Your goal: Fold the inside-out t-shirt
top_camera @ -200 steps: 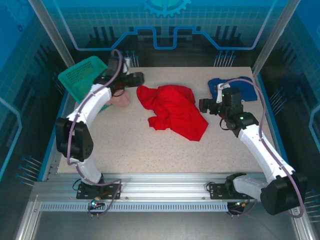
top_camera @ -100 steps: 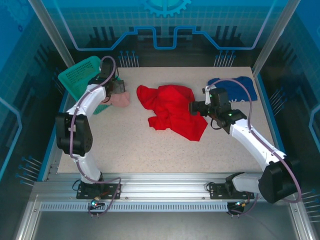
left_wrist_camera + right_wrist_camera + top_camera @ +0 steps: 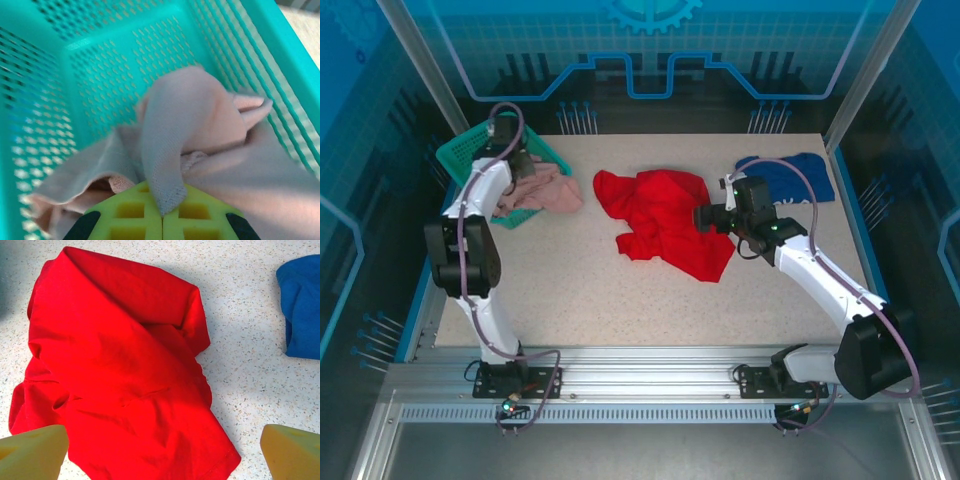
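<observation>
The inside-out t-shirt (image 3: 665,225) is bright red and lies crumpled at the table's middle back; in the right wrist view the t-shirt (image 3: 115,370) spreads below the camera. My right gripper (image 3: 707,218) hovers at its right edge. That gripper (image 3: 162,455) is open, its yellow fingertips (image 3: 32,452) wide apart over the cloth's lower hem, holding nothing. My left gripper (image 3: 515,165) is at the green basket, away from the t-shirt. The left gripper (image 3: 161,220) is shut, with a fold of a pale pinkish garment (image 3: 200,115) pinched at the seam of its pads.
The teal mesh basket (image 3: 470,155) stands at the back left corner, its wall (image 3: 100,75) close to the left wrist. The pinkish garment (image 3: 545,192) drapes from basket to table. A dark blue t-shirt (image 3: 790,175) lies back right, its edge (image 3: 302,305) near the right finger.
The left arm swung left from beside the red shirt to the basket, its jaws closed, and the pinkish garment shifted toward the basket. The right gripper moved left to the red shirt's edge.
</observation>
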Tool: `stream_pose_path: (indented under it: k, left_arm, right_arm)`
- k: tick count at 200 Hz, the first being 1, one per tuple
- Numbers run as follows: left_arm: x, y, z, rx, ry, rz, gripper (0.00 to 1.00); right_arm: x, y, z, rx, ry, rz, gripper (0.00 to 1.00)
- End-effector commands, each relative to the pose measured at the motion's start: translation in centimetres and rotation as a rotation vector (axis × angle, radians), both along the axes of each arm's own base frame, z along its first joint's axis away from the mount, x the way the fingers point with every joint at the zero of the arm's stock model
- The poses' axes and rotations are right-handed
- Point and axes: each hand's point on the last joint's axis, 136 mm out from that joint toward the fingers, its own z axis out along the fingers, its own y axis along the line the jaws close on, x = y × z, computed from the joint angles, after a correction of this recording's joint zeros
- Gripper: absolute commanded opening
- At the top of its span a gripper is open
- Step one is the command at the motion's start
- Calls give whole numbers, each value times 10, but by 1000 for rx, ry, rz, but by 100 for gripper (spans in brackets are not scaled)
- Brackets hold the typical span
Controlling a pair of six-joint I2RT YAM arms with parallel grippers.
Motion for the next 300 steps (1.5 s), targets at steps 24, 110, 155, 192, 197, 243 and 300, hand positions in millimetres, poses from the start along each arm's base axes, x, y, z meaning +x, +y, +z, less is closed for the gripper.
stream_pose_path:
  k: [24,110,155,192,197,243,300]
  left_arm:
    - [2,102,87,74,-286,297,0]
    - [19,-6,58,16,-173,-35,88]
    - [24,-119,22,8,-139,-274,99]
    - [57,-107,-22,54,3,-187,99]
    - [62,-106,-26,51,7,-184,99]
    - [93,-92,-59,-8,58,-142,85]
    - [69,-84,-73,-118,136,-198,52]
  right_arm:
    - [1,5,15,25,-38,1,100]
    - [11,18,7,38,-9,22,100]
    - [14,25,-3,33,13,40,100]
    - [10,28,-7,39,18,48,100]
    - [10,27,-8,39,17,46,100]
    - [4,25,-13,36,28,44,100]
    - [1,25,-22,53,46,38,100]
